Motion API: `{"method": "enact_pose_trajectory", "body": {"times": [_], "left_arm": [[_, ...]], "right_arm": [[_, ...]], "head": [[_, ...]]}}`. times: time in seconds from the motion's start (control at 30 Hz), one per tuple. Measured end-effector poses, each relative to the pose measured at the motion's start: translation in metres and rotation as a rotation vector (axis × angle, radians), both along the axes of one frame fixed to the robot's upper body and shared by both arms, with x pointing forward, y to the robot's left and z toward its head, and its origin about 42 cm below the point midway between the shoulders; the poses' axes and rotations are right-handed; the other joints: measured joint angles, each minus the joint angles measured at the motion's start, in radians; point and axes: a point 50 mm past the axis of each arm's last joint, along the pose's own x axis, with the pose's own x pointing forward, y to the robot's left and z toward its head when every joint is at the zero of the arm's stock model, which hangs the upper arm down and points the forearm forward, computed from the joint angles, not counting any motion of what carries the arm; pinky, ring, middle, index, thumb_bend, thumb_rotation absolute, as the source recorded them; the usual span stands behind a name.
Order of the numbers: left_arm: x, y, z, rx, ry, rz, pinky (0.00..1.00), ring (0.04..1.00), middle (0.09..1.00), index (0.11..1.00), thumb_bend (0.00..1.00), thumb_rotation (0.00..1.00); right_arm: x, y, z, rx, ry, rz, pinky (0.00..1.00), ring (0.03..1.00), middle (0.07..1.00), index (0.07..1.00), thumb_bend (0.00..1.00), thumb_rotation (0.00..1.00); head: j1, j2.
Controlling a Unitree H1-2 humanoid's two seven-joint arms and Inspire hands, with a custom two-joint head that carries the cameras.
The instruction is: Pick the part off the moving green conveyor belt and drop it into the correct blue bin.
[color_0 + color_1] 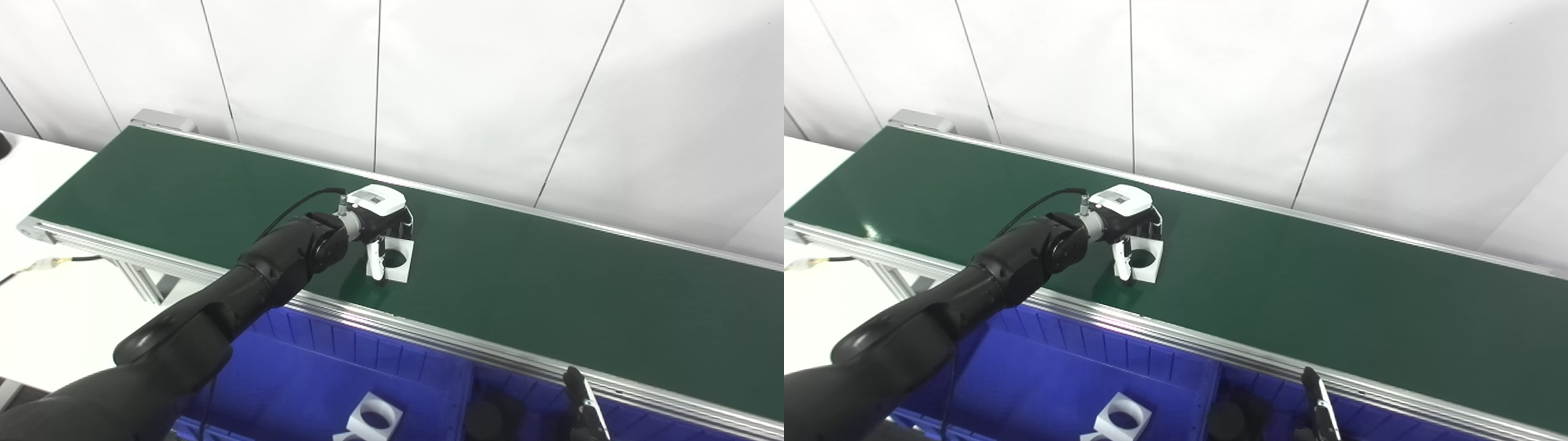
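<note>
A white square part with a round hole (398, 260) sits on the green conveyor belt (551, 288), near the middle of its width. My left hand (384, 236) reaches over the belt from the lower left. Its thumb (374, 260) presses the part's left edge and its fingers (405, 225) curl behind the far edge, so the hand is shut on the part. Whether the part is lifted off the belt I cannot tell. Of my right hand, only a dark fingertip (583, 404) shows at the bottom edge, below the belt.
Blue bins stand below the near rail (465, 349). The left bin (306, 373) holds a similar white square part (373, 418). The bin to its right (527, 398) holds a dark round part (484, 421). A white wall rises behind the belt, and a white table (37, 294) lies left.
</note>
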Motion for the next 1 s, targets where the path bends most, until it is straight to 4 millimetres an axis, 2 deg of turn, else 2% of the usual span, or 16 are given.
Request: {"method": "enact_pose_trajectory", "body": {"times": [0.03,0.13,0.23,0.3,0.33,0.37,0.43,0.47,0.5,0.6,0.73,0.83,0.87,0.9,1.0], "left_arm": [[0.0,-0.001,0.001,0.001,-0.001,-0.004,0.36,0.392,0.483,0.534,0.5,0.0],[-0.001,-0.001,0.003,-0.01,-0.01,-0.005,0.34,0.387,0.472,0.536,0.5,0.0],[-0.007,0.008,0.012,-0.097,-0.044,0.021,0.3,0.373,0.467,0.537,0.5,0.0],[-0.012,0.014,0.021,-0.172,-0.082,0.025,0.29,0.367,0.471,0.532,0.5,0.0],[-0.014,0.018,0.027,-0.211,-0.104,0.023,0.29,0.367,0.472,0.532,0.5,0.0],[-0.015,0.021,0.033,-0.249,-0.124,0.026,0.27,0.358,0.471,0.535,0.49,0.0],[-0.019,0.026,0.049,-0.336,-0.176,0.031,0.25,0.349,0.462,0.54,0.49,0.0],[-0.021,0.027,0.055,-0.373,-0.197,0.027,0.25,0.346,0.459,0.54,0.49,0.0],[-0.024,0.029,0.062,-0.421,-0.212,0.021,0.22,0.335,0.448,0.538,0.49,0.0],[-0.04,0.033,0.072,-0.56,-0.22,0.012,0.17,0.382,0.486,0.493,0.5,0.0],[-0.068,0.035,0.058,-0.662,-0.163,-0.009,0.15,0.396,0.489,0.487,0.5,0.0],[-0.086,0.038,0.046,-0.698,-0.123,-0.006,0.18,0.333,0.447,0.517,0.49,0.0],[-0.09,0.037,0.046,-0.707,-0.122,-0.011,0.17,0.361,0.473,0.498,0.49,0.0],[-0.094,0.037,0.046,-0.723,-0.12,-0.016,0.18,0.405,0.45,0.499,0.49,0.0],[-0.103,0.032,0.052,-0.78,-0.145,-0.045,0.18,0.435,0.422,0.504,0.49,0.0]], "right_arm": [[0.0,0.0,0.0,0.0,0.0,-0.001,1.0,1.0,0.968,0.978,0.68,1.0],[0.002,0.001,-0.001,0.002,0.0,-0.003,1.0,1.0,0.962,0.975,0.68,1.0],[0.003,0.003,0.0,0.008,-0.003,-0.009,1.0,1.0,0.958,0.971,0.67,1.0],[0.004,0.005,0.0,0.01,-0.006,-0.01,1.0,0.997,0.956,0.964,0.68,1.0],[0.004,0.005,0.0,0.007,-0.008,-0.009,1.0,0.997,0.955,0.964,0.68,1.0],[0.005,0.007,0.001,0.005,-0.01,-0.008,1.0,0.989,0.95,0.959,0.67,1.0],[0.006,0.01,0.001,-0.002,-0.014,-0.008,1.0,0.978,0.941,0.953,0.64,1.0],[0.006,0.011,0.001,-0.003,-0.016,-0.01,1.0,0.976,0.938,0.951,0.62,1.0],[0.006,0.013,0.001,-0.001,-0.017,-0.011,1.0,0.974,0.934,0.946,0.61,0.99],[0.007,0.021,0.002,0.012,-0.021,-0.007,0.99,0.961,0.925,0.934,0.61,0.93],[0.006,0.027,0.003,0.028,-0.021,-0.006,0.95,0.935,0.912,0.921,0.59,0.89],[0.006,0.028,0.006,0.015,-0.033,-0.006,0.95,0.934,0.904,0.916,0.6,0.9],[0.006,0.029,0.008,0.005,-0.04,-0.007,0.94,0.933,0.902,0.916,0.61,0.91],[0.006,0.029,0.009,-0.003,-0.048,-0.006,0.94,0.936,0.903,0.918,0.62,0.91],[0.007,0.032,0.011,-0.009,-0.054,-0.005,0.94,0.941,0.905,0.922,0.63,0.93]], "head": [[-0.008,0.0],[-0.017,0.002],[-0.04,0.005],[-0.089,0.017],[-0.089,0.017],[-0.136,0.024],[-0.194,0.029],[-0.195,0.029],[-0.24,0.037],[-0.273,0.043],[-0.324,0.063],[-0.342,0.071],[-0.35,0.077],[-0.353,0.08],[-0.377,0.098]]}}
